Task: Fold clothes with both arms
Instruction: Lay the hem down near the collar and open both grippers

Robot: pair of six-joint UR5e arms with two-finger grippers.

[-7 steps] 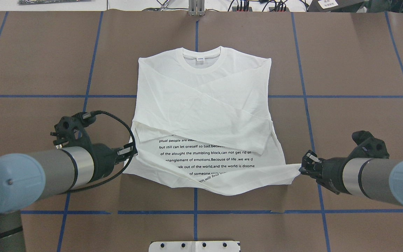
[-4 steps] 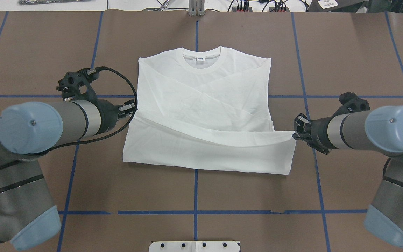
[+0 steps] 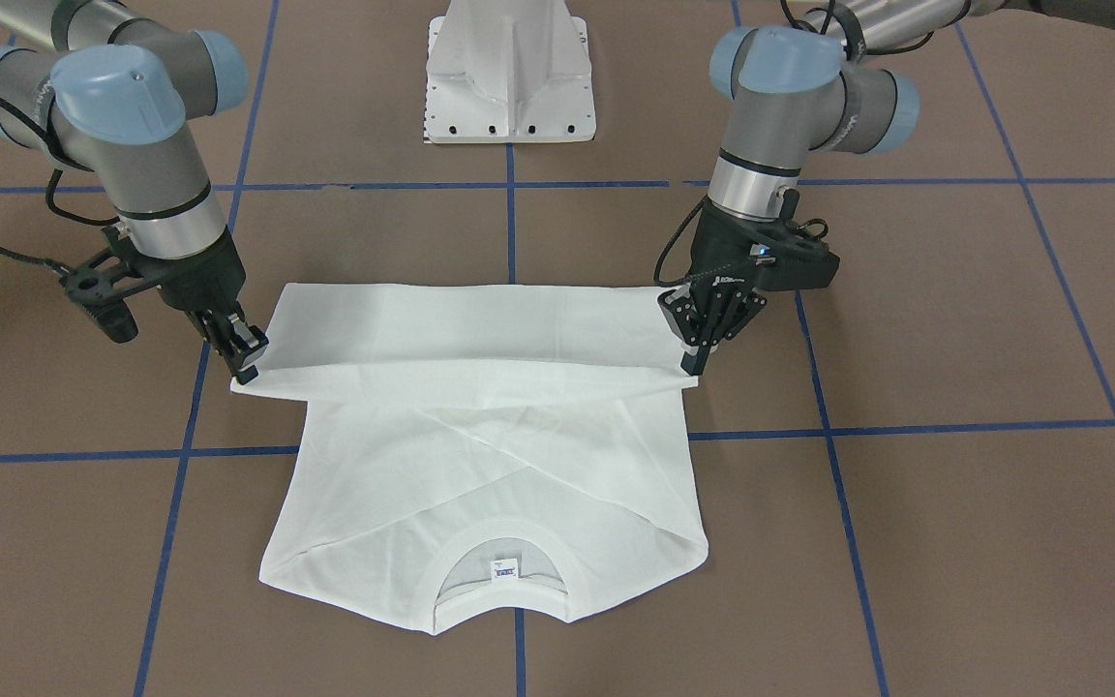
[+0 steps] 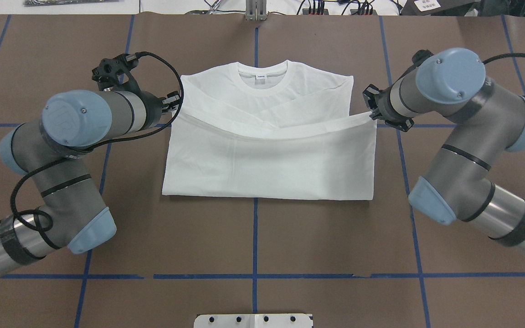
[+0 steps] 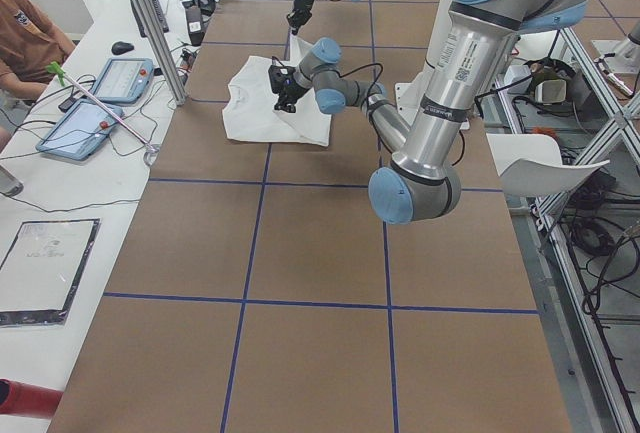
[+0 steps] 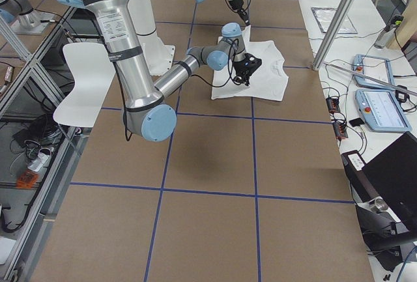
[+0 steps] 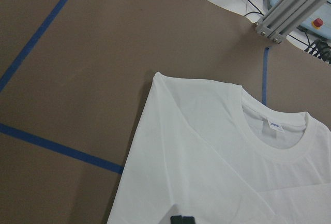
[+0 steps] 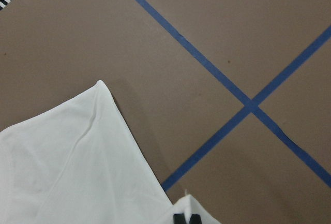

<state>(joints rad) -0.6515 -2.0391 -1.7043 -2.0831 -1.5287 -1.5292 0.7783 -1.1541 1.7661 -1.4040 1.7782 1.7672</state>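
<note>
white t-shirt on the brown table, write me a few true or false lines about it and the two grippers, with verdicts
1. The left black pincer gripper is shut on a corner of the white long-sleeved cotton T-shirt. True.
2. The right black pincer gripper hangs open, clear of the cloth. False: it pinches the other corner.
3. The folded layer covers the ribbed round collar. False: the collar lies uncovered.
4. The small neck label shows inside the collar. True.

Robotics lab: blue-taped brown table [image 4: 326,237], aluminium frame posts [image 5: 152,28], teach pendants [image 6: 381,109] on side bench [image 5: 110,208].
</note>
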